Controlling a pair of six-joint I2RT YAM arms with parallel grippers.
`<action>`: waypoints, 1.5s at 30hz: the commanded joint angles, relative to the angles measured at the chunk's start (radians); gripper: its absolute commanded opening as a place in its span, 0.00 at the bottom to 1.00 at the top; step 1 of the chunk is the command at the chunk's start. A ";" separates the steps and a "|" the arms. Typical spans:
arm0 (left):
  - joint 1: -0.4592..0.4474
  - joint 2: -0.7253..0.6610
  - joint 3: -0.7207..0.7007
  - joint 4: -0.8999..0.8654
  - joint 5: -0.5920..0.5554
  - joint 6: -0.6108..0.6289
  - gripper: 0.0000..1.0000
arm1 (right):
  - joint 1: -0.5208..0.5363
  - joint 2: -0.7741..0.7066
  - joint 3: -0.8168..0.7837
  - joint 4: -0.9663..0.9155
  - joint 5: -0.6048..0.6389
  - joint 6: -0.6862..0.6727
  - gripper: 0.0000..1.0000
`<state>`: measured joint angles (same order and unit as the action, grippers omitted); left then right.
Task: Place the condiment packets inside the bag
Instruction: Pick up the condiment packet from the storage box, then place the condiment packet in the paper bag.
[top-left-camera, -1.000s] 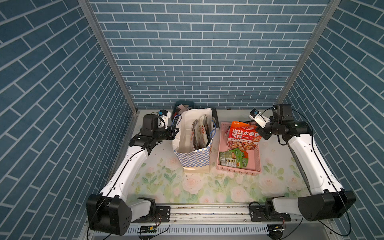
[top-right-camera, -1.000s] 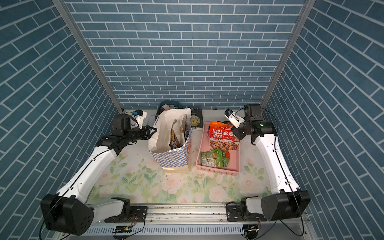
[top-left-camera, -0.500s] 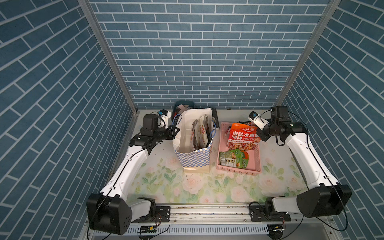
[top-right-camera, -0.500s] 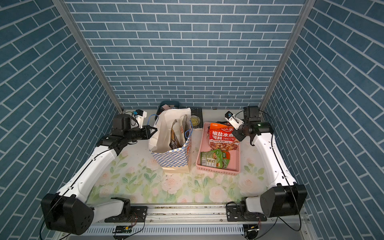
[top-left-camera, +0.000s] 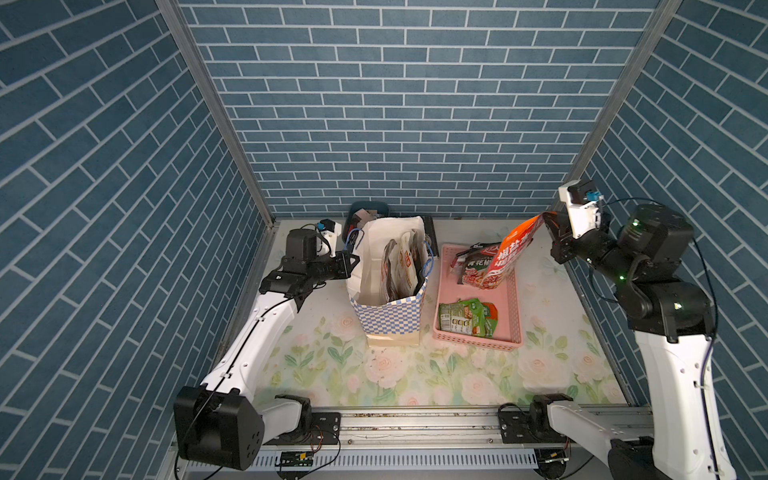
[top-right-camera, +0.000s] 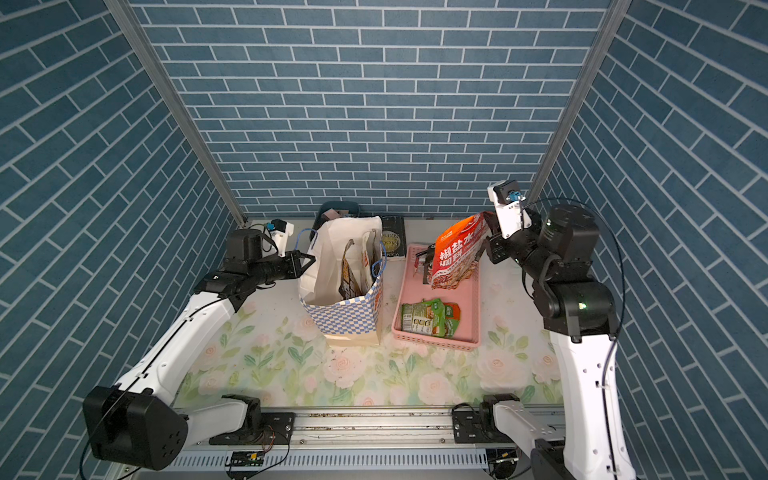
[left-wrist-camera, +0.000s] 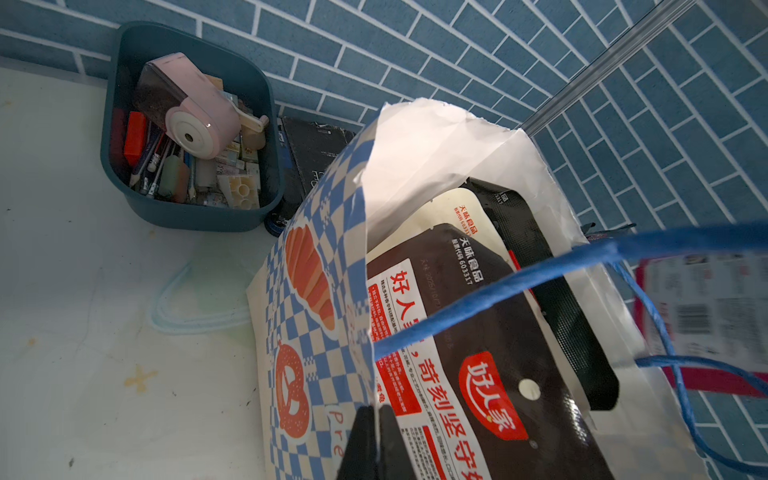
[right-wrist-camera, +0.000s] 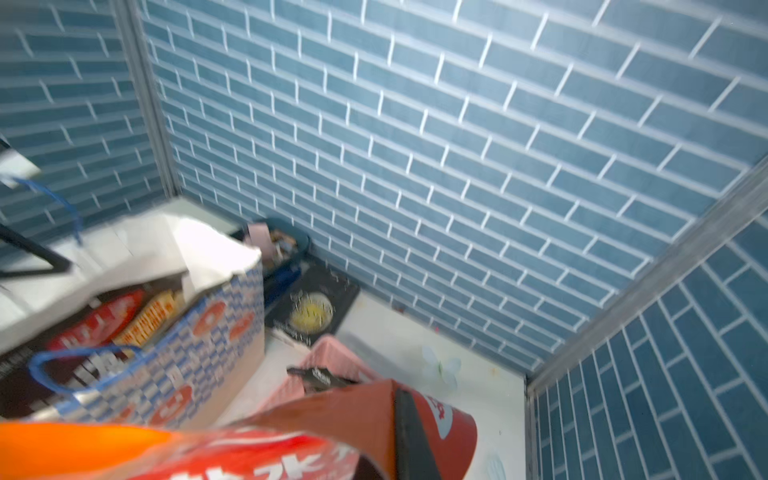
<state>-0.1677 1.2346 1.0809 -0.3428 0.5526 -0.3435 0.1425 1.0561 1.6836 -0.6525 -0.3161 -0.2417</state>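
Note:
The blue-and-white checkered bag (top-left-camera: 390, 320) (top-right-camera: 345, 316) stands open left of centre, with several condiment packets (top-left-camera: 401, 266) (left-wrist-camera: 478, 353) upright inside. My left gripper (top-left-camera: 351, 259) (left-wrist-camera: 370, 440) is shut on the bag's left wall near the rim. Shut on the top corner of an orange-red packet (top-left-camera: 509, 257) (top-right-camera: 457, 253) (right-wrist-camera: 291, 449), my right gripper (top-left-camera: 548, 224) (right-wrist-camera: 399, 436) holds it hanging tilted above the pink basket (top-left-camera: 473, 343). A black packet (top-left-camera: 473, 259) and green packets (top-left-camera: 467, 316) (top-right-camera: 430, 318) lie in the basket.
A dark teal bin (top-left-camera: 368, 206) (left-wrist-camera: 191, 216) of small stationery sits at the back wall behind the bag. A flat black box (top-right-camera: 392, 241) (right-wrist-camera: 311, 307) lies next to it. Brick-pattern walls close in both sides and the back.
My right gripper has shut on the orange-red packet and raised it off the basket, up and to the right. The left arm and the bag have not moved.

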 joint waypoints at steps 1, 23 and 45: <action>0.008 -0.004 -0.022 0.014 0.017 0.006 0.00 | -0.003 0.027 0.036 0.280 -0.167 0.157 0.00; 0.008 -0.015 -0.031 0.018 0.017 0.003 0.00 | 0.526 0.617 0.426 0.794 -0.151 0.470 0.00; 0.008 -0.013 -0.023 0.021 0.010 0.004 0.00 | 0.620 0.575 0.019 0.914 -0.127 0.510 0.00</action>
<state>-0.1585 1.2285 1.0622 -0.3302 0.5446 -0.3477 0.7532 1.6718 1.7191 0.2241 -0.4656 0.2382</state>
